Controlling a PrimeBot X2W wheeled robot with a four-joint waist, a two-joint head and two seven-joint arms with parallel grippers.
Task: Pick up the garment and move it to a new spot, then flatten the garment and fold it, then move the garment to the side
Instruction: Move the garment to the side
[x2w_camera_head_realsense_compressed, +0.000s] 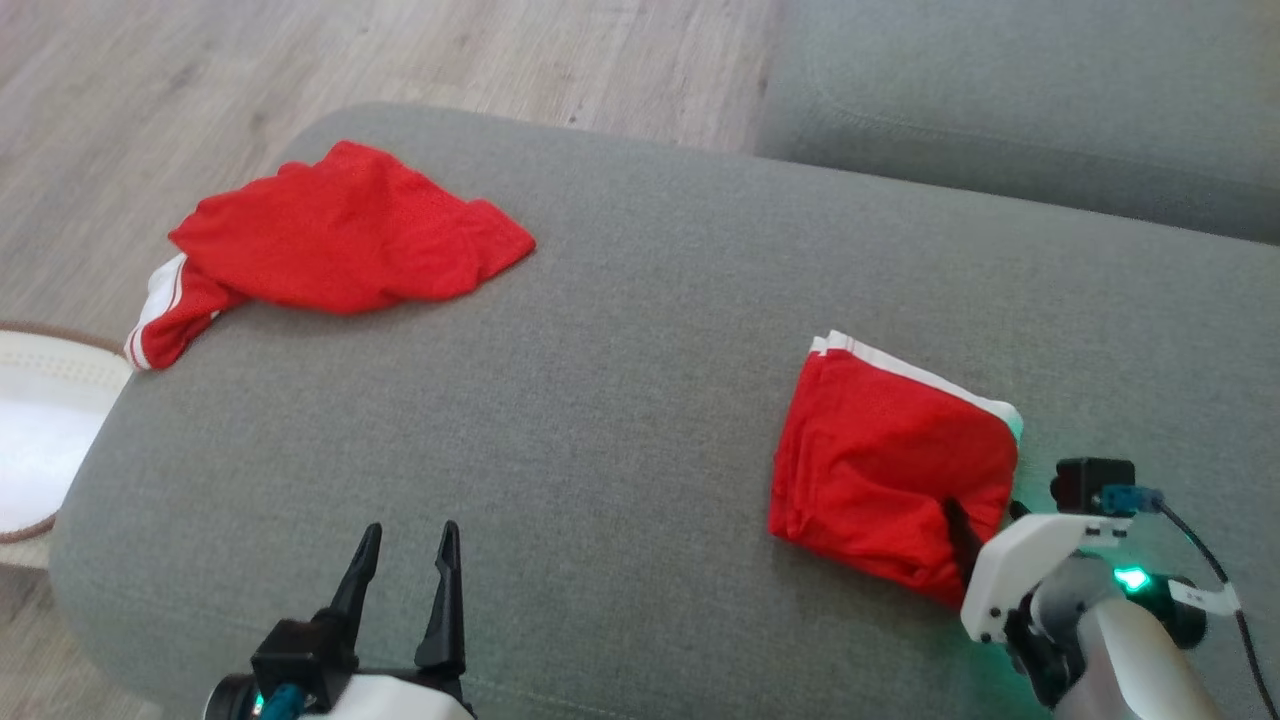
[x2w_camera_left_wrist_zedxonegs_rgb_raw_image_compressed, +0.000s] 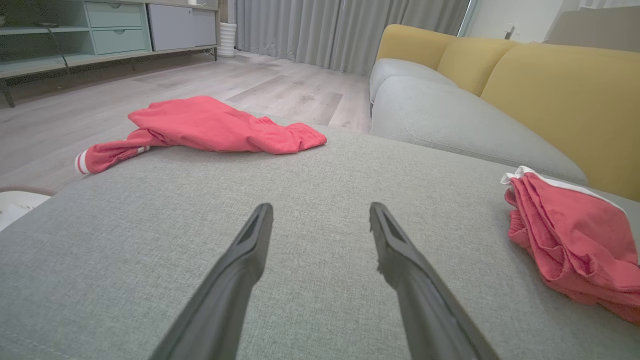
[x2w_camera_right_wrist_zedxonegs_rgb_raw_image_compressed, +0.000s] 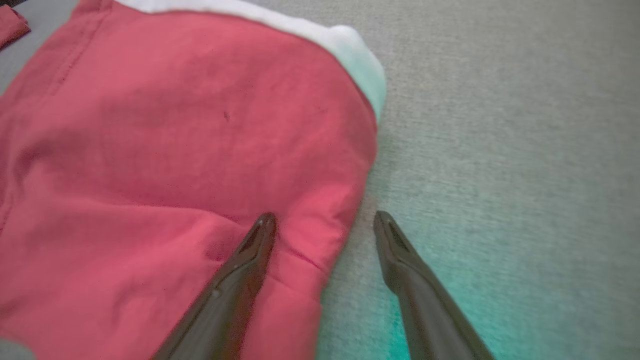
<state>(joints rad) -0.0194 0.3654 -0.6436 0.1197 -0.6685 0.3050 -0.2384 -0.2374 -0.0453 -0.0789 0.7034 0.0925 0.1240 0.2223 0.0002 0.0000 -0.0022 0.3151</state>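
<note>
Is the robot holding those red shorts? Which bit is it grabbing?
Nothing is held. The right gripper is open: one finger over the folded red garment near its edge, the other over the grey cushion. The left gripper is open too.

Grey ottoman (x2w_camera_head_realsense_compressed: 620, 380), yellow-backed sofa (x2w_camera_left_wrist_zedxonegs_rgb_raw_image_compressed: 550, 90), pale wood floor (x2w_camera_left_wrist_zedxonegs_rgb_raw_image_compressed: 150, 95), grey curtains (x2w_camera_left_wrist_zedxonegs_rgb_raw_image_compressed: 350, 30).

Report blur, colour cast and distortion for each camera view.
Right wrist view: soft and blurred throughout, with a teal glow over the cushion beside the right gripper. Head view: sharp, evenly lit; the green light on the right wrist tints the folded garment at its white edge. Left wrist view: crisp, wide-angle stretch; reds look washed pink.
</note>
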